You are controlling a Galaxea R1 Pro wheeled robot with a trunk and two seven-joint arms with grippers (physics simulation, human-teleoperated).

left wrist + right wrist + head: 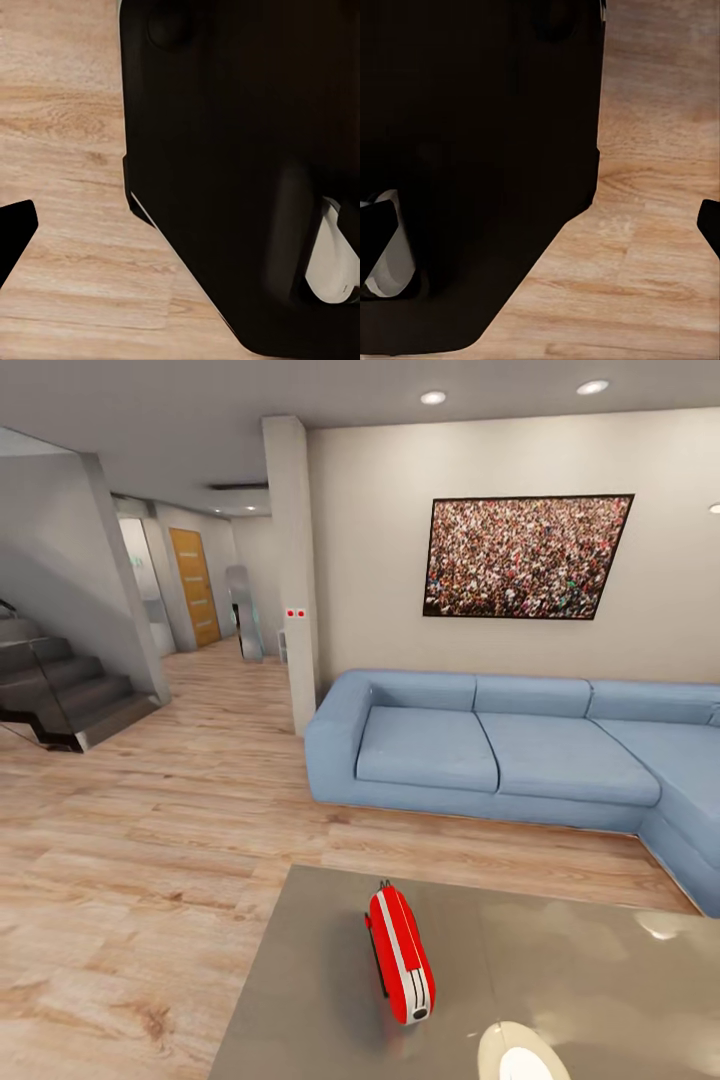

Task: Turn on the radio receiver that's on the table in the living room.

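A white rounded shape shows at the head view's near edge. Just beyond, the small bright-red radio receiver with white trim (401, 955) stands on the glossy grey-taupe table (600, 980). Farther off sits the blue sectional sofa (500, 755), under the framed crowd picture (525, 557). Whether either gripper is wide or narrow cannot be told.

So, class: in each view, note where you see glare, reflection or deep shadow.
Head view: the glossy table carries pale glare patches at its right side, and a faint reflection beneath the radio receiver; ceiling spotlights glow. Both wrist views: a near-black mass with little detail, against evenly lit wood floor.
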